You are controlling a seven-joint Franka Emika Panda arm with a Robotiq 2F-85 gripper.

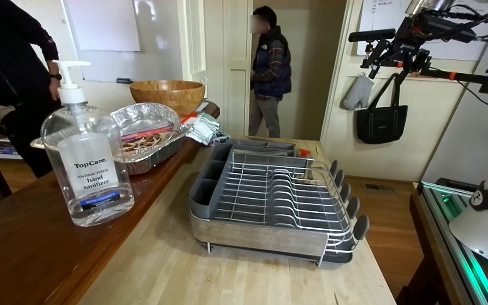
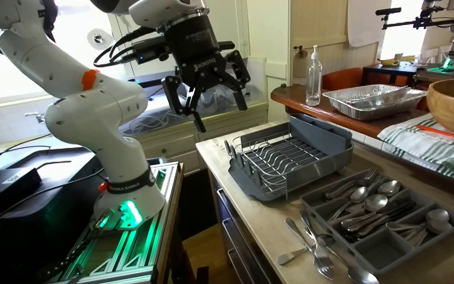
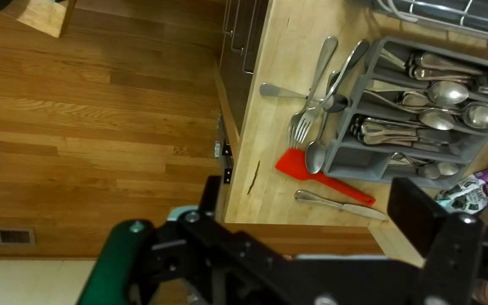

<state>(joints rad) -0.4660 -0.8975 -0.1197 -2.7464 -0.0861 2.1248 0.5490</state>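
Atop the desk (image 2: 264, 217): wire dish rack (image 2: 290, 157), probably stiff, bulky, best gripped by its side panel (image 1: 261, 239); pincer (image 2: 220, 113) nearby, spread, empty.

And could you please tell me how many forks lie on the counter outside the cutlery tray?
2: one fork, and a second fork overlapping it, beside the cutlery tray, both pointing toward the red spatula. More could be hidden.

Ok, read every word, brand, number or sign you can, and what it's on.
"TopCare ANTIBACTERIAL hand sanitizer WITH VITAMIN E", on the pump bottle.
"FRANKA EMIKA", on the arm's base.
"ROBOTIQ", on the gripper.
Too small or blurred: foil pan label, tote bag, wall sheet, vest logo, box sticker.
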